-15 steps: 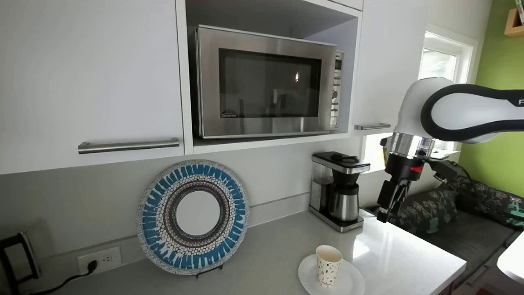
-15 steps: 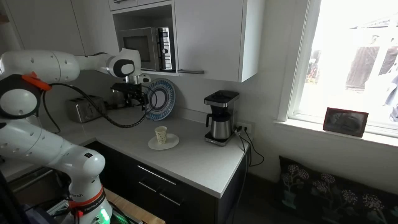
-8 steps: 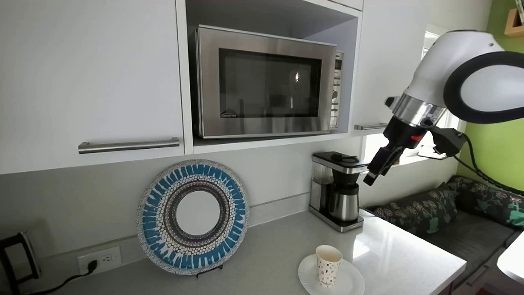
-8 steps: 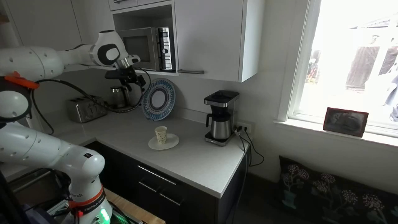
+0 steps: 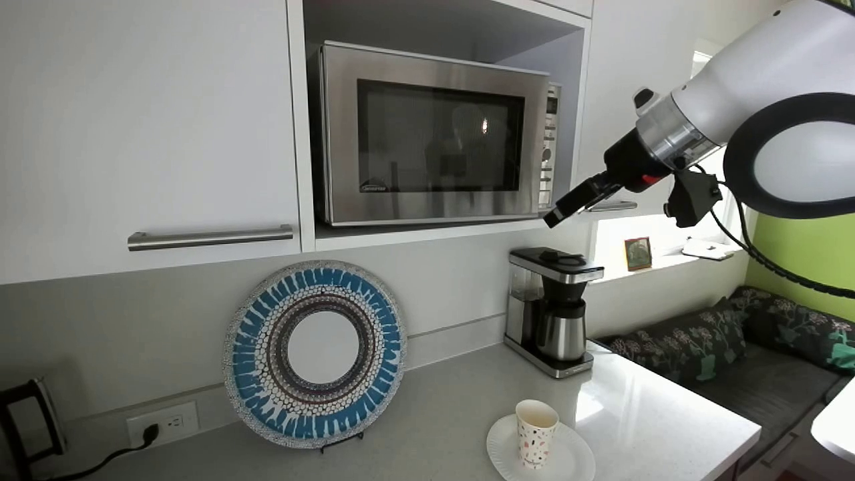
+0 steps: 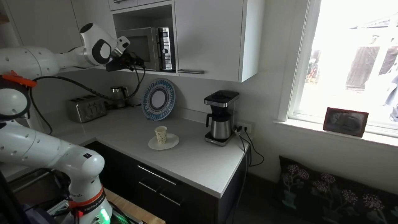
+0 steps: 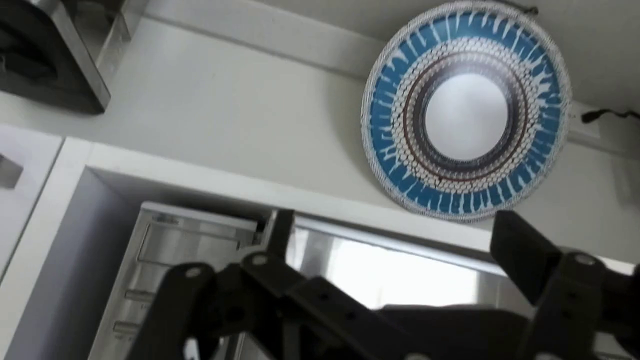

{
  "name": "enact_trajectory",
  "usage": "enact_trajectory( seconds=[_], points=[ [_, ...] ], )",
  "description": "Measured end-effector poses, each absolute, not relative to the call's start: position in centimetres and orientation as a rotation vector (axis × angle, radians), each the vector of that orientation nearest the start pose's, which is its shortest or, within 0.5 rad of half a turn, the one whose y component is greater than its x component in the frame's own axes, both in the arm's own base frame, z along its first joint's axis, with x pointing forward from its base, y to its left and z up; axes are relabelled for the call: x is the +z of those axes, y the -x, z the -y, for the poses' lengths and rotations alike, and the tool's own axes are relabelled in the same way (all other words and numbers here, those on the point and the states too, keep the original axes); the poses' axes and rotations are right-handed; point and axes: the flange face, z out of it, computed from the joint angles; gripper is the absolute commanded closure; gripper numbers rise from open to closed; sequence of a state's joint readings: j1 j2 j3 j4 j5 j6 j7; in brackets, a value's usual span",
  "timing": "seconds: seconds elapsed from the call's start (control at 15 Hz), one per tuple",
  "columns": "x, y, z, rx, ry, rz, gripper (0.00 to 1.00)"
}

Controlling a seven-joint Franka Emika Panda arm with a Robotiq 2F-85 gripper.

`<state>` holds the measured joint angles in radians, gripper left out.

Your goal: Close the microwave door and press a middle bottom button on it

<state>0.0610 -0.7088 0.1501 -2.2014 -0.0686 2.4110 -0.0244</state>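
The silver microwave sits in a wall cabinet niche. Its door, with a dark glass window, stands a little forward of the control strip, so it looks slightly ajar. The strip shows fully in an exterior view, with a dark gap beside the door edge. In the wrist view, which shows the scene upside down, the strip is left of the bright, reflecting door. My gripper is in front of the microwave near the door's lower edge. The wrist view shows the gripper open and empty.
The niche's white bottom edge borders the microwave, with a cabinet handle beside it. Below stand a coffee maker, a decorative plate and a paper cup on a white plate. A toaster stands farther along.
My gripper has risen and tilted from pointing down to pointing forward at the microwave. The arm's wrist has swung back and up. The door has not visibly moved.
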Motion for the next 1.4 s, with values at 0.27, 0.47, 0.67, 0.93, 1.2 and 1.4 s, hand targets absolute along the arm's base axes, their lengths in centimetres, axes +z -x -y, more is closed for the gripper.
enact_trajectory(
  seconds=[0.27,0.47,0.67,0.93,1.2,1.4],
  points=[
    [74.0,-37.3,-10.5,-1.515,2.834,0.38,0.0],
    [74.1,-37.4,-10.5,-1.524,2.829,0.379,0.0],
    [74.7,-38.3,-10.5,-1.638,2.736,0.332,0.0],
    [74.4,-40.5,-10.8,-1.762,2.597,0.267,0.0],
    [73.8,-42.4,-10.7,-1.878,2.484,0.222,0.0],
    [73.1,-43.9,-10.4,-1.937,2.422,0.178,0.0]
  ],
)
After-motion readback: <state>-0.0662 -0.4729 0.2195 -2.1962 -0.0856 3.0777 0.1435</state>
